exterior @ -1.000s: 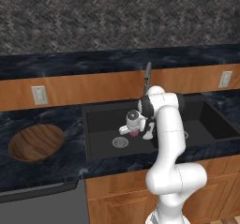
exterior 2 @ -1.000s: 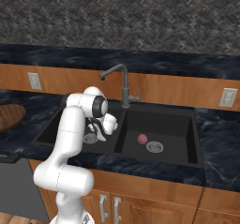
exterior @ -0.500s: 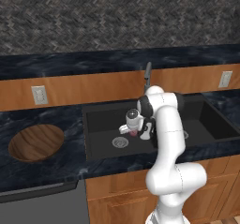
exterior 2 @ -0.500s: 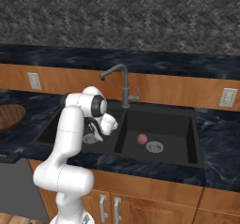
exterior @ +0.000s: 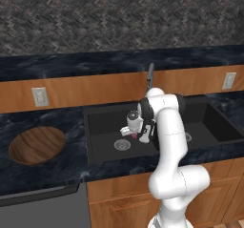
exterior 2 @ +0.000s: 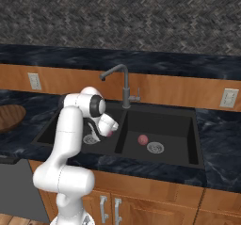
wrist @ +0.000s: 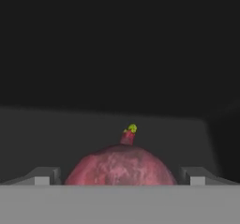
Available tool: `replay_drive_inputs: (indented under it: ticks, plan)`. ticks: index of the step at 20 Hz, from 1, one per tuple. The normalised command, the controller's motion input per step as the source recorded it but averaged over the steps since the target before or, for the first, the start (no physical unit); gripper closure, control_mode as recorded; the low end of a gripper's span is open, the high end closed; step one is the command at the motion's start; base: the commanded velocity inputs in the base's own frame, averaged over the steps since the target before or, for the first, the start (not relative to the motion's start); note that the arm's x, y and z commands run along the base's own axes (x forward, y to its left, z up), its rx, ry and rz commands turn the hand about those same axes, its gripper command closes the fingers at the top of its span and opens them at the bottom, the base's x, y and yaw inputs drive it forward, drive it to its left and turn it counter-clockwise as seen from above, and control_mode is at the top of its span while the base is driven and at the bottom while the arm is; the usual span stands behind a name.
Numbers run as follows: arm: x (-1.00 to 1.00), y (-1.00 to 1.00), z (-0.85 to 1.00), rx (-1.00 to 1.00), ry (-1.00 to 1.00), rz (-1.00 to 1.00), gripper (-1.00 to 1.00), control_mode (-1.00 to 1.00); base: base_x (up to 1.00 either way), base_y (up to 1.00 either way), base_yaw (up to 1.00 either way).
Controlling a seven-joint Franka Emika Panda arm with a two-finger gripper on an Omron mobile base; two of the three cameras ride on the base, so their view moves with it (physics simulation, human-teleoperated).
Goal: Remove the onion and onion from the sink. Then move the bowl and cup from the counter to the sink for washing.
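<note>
Two small pinkish-red onions sit in the black sink (exterior 2: 197,139), one in each basin. The first onion (wrist: 121,167) is in the left basin, right under the gripper (wrist: 121,175). In the hand view it lies between the two light grey fingertips (wrist: 44,175), with one tip on each side and a gap between each tip and the onion. Its little stem with a yellow-green tip points up. The gripper's fingers stand wide apart and are not squeezing the onion. From the left base view you can see a bit of red (exterior: 135,135) peeking out beside the gripper (exterior: 133,129), close to the round metal drain (exterior: 122,144) of that basin.

The second onion (exterior 2: 142,140) rests in the right basin, just beside that basin's drain (exterior 2: 155,147) and well apart from the arm.

The white arm bends down from the front of the sink and reaches into the left basin. The grey faucet (exterior 2: 123,80) stands behind the sink, at the middle, with its spout curving over toward the left basin.

The brown wooden bowl (exterior: 36,145) sits on the dark tabletop (exterior: 47,172) to the left of the sink, well apart from it. A pale wall outlet (exterior: 40,97) is on the wooden panel behind the bowl, and another outlet (exterior: 229,80) is on the far right.
</note>
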Motion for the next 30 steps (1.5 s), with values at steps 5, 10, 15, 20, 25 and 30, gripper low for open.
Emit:
replay_drive_inputs:
  ticks: [5,10,15,20,25,30]
  plan:
    - [-0.03,-0.01,-0.16,0.00,0.01,-0.05,-1.00,-1.00,0.00,0.00,0.00]
    - [-0.07,0.00,-0.20,0.00,0.05,-0.04,1.00,-1.00,0.00,0.00,0.00]
    - [-0.13,-0.10,-0.23,0.00,0.06,-0.05,1.00,-1.00,0.00,0.00,0.00]
    - [-0.28,-0.08,-0.21,0.00,0.02,-0.01,1.00,-1.00,0.00,0.00,0.00]
    - [-0.35,0.00,-0.14,0.00,-0.01,0.00,1.00,-1.00,0.00,0.00,0.00]
    - [-0.33,0.03,-0.02,0.00,-0.11,-0.02,1.00,-1.00,0.00,0.00,0.00]
